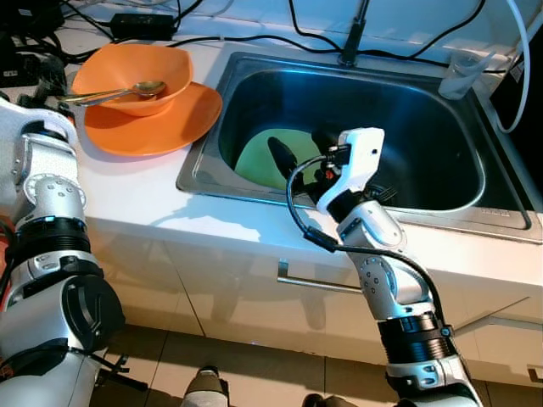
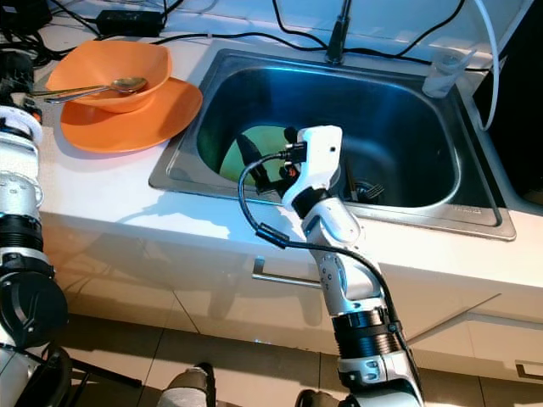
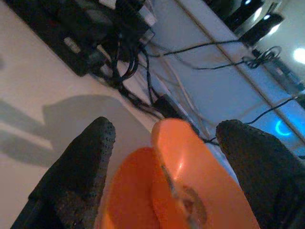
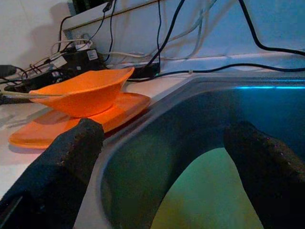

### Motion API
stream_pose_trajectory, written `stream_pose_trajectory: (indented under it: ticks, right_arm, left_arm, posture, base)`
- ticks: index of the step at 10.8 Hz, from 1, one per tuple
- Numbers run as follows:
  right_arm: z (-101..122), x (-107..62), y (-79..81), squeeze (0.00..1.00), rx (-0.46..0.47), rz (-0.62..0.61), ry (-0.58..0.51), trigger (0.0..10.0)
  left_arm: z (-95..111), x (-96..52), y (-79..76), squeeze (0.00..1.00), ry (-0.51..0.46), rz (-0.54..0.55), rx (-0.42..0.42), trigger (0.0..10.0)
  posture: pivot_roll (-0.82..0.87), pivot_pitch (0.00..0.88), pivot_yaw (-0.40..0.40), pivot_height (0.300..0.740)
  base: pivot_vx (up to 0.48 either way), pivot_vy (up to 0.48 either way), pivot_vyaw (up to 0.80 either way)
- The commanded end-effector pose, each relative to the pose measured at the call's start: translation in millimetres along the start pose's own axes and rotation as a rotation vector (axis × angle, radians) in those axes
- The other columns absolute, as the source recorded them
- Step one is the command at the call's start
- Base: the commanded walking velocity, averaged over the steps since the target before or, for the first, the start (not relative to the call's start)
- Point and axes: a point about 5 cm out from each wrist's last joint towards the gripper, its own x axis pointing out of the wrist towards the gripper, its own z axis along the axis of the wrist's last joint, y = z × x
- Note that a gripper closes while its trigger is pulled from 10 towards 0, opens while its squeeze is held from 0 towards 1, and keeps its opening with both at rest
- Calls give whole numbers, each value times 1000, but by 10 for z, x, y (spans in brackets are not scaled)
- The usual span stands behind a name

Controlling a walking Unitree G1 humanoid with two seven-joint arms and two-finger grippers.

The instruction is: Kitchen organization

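Note:
An orange bowl (image 1: 161, 72) holding a metal spoon (image 1: 119, 91) sits on an orange plate (image 1: 170, 127), on the white counter left of the steel sink (image 1: 204, 161). A light green plate (image 1: 263, 157) lies on the sink bottom at its left side. My right gripper (image 1: 301, 157) hangs open over the sink's near left part, above the green plate (image 4: 214, 191), with nothing between its fingers. My left gripper (image 3: 167, 171) is open beside the counter's left end and looks at the orange bowl (image 3: 190, 181), which lies beyond its fingertips (image 3: 81, 171).
Black cables and a power strip (image 1: 140, 24) run along the back of the counter. The faucet base (image 1: 349, 55) stands behind the sink, and a clear cup (image 1: 462, 72) at its back right corner. A drawer handle (image 1: 314, 284) projects below the counter's front edge.

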Motion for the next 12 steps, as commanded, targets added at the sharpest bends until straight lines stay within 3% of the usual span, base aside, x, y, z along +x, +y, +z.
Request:
stream_pose_trajectory:
  ticks: [1, 5, 6, 7, 8, 9, 12]
  right_arm:
    - [-19, -27, -7, 1000, 1, -10, 10, 10000]
    - [-13, -77, -44, 1000, -10, -32, 16, 10000]
    - [-8, -85, -56, 1000, -13, -37, 16, 10000]
    - [-5, -92, -66, 1000, -14, -43, 16, 10000]
    - [-6, -98, -64, 1000, -15, -44, 16, 10000]
    - [-9, -105, -63, 1000, -13, -46, 16, 10000]
    - [-12, -101, -62, 1000, -10, -45, 18, 10000]
  left_arm:
    - [-26, -3, 12, 0, 16, 11, -3, 10000]
    - [-223, 11, -19, 0, 83, 11, -49, 9686]
    - [-238, 16, -31, 0, 88, 8, -59, 3098]
    - [-242, 28, -52, 0, 87, 4, -65, 941]
    - [-229, 39, -69, 0, 81, -2, -66, 7725]
    - [-170, 52, -70, 0, 61, -7, -67, 10000]
    - [-54, 52, 74, 0, 18, 34, -77, 10000]
  posture:
    - [116, 160, 2, 740]
    - [83, 169, 11, 740]
    - [83, 169, 11, 740]
    - [83, 169, 11, 740]
    - [79, 169, 16, 740]
    - [82, 168, 18, 740]
    - [87, 170, 13, 740]
  base:
    - [0, 0, 0]
    - [0, 0, 0]
    - [0, 0, 0]
    - [0, 0, 0]
    - [0, 0, 0]
    - [0, 0, 0]
    - [0, 0, 0]
